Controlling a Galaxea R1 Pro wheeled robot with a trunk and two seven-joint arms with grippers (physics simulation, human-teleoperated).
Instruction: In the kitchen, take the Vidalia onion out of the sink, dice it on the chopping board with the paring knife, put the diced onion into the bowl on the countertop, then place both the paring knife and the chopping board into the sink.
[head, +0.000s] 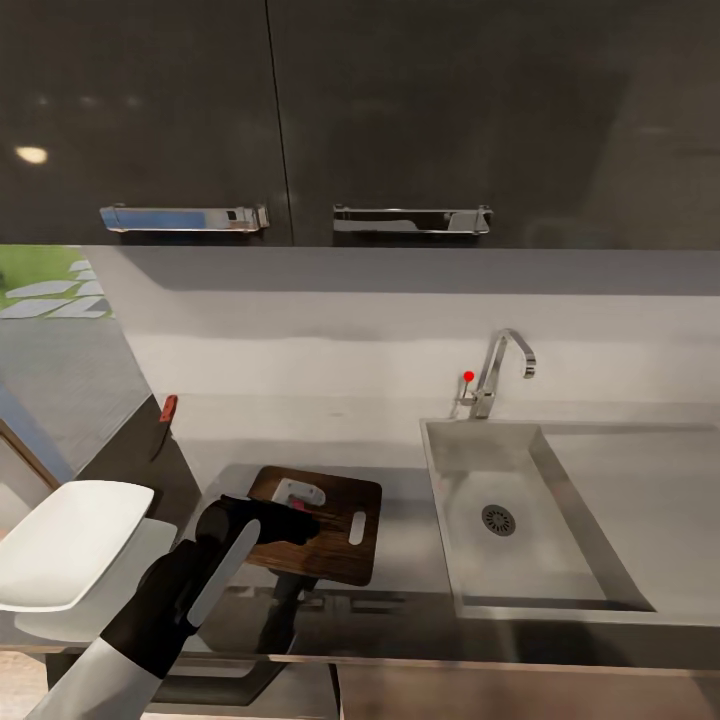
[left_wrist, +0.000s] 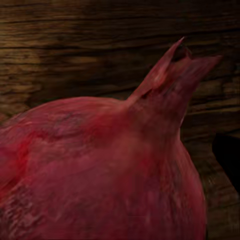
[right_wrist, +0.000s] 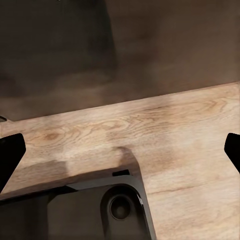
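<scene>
From the head camera, the left gripper (head: 300, 520) hangs over the near-left part of the dark wooden board (head: 345, 530), which lies flat on the grey surface (head: 400, 560). Something reddish shows at its tip; how its fingers stand cannot be told here. The sink (head: 520, 545) sits off to the gripper's right, with the tap (head: 500, 370) behind it. A white bowl (head: 65, 540) lies to its left, and the knife (head: 166, 412) is farther back on that side.

At the left wrist, a red onion (left_wrist: 100, 170) sits right in front of the gripper with the board (left_wrist: 75, 50) behind it.

At the right wrist, the right gripper (right_wrist: 120, 150) has its dark fingers (right_wrist: 10, 152) wide apart over a pale wooden floor (right_wrist: 175, 130).
</scene>
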